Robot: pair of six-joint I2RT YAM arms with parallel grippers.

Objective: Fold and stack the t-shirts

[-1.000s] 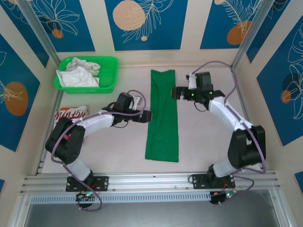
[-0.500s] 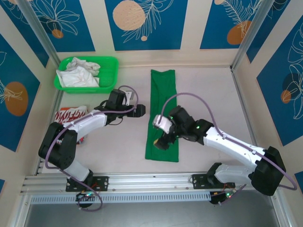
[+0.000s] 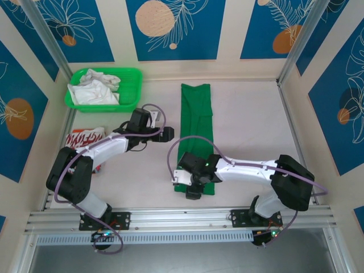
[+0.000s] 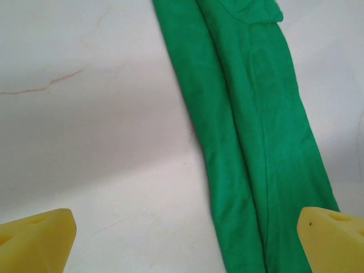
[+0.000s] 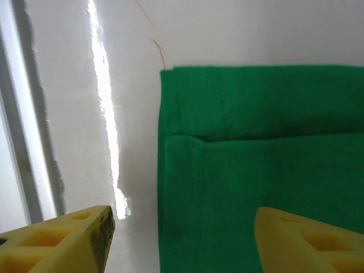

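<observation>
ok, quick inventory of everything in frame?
green t-shirt: one, bright green, folded into a long strip at mid-table
white t-shirt: one, white with red lettering, bunched at the table's left edge
basket: one, green plastic, far left corner
white cloth: count unclear, white, crumpled in the basket
table: one, pale, under everything
left gripper: one, yellow fingertips, open, just left of the strip's middle
right gripper: one, yellow fingertips, open, at the strip's near end, one finger over the cloth and one over the table
</observation>
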